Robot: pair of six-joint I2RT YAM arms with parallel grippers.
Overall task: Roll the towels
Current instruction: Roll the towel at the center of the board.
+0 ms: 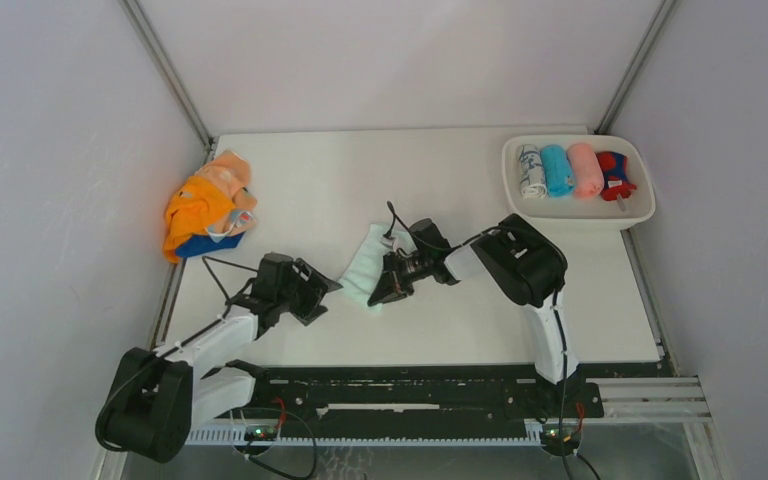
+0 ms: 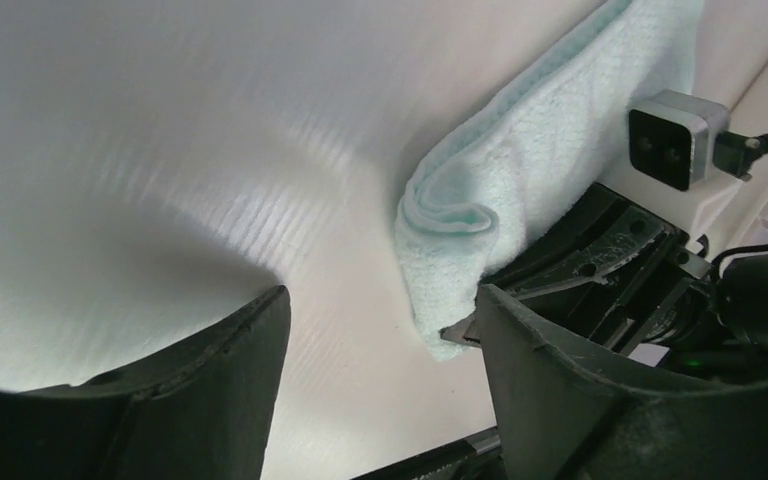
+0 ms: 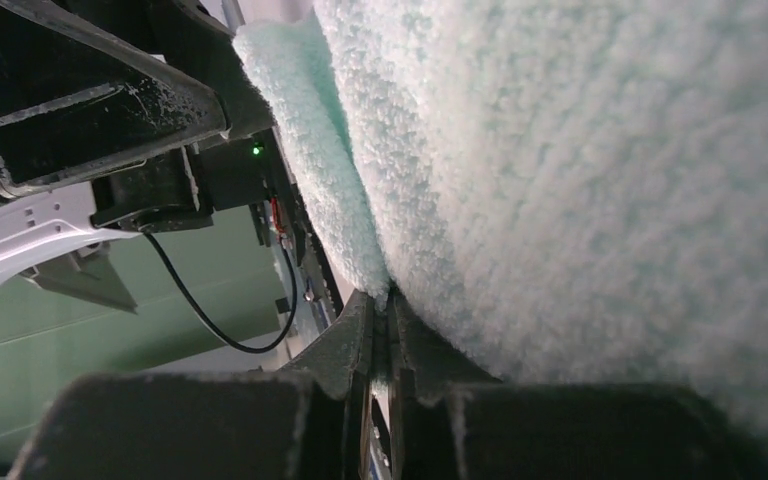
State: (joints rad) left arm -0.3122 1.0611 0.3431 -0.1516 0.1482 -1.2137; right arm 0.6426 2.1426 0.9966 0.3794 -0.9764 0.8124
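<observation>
Four rolled towels (image 1: 557, 170) sit in white tray (image 1: 580, 215); unrolled pile (image 1: 208, 208) at bench (image 1: 460, 320) far-left corner. Between right gripper (image 1: 384, 292) and left gripper (image 1: 322, 290), mid-bench, lies mint towel (image 1: 363, 268).
Left wrist view: jaws spread wide, empty, just beside folded towel corner.
Right wrist view: jaws pinched shut on towel edge.
Judged step: starting roll; next, turn pinched edge over, left steadying.

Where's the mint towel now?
Top view, middle of the table: mint towel pinched by the right gripper, open left gripper just to its left.
</observation>
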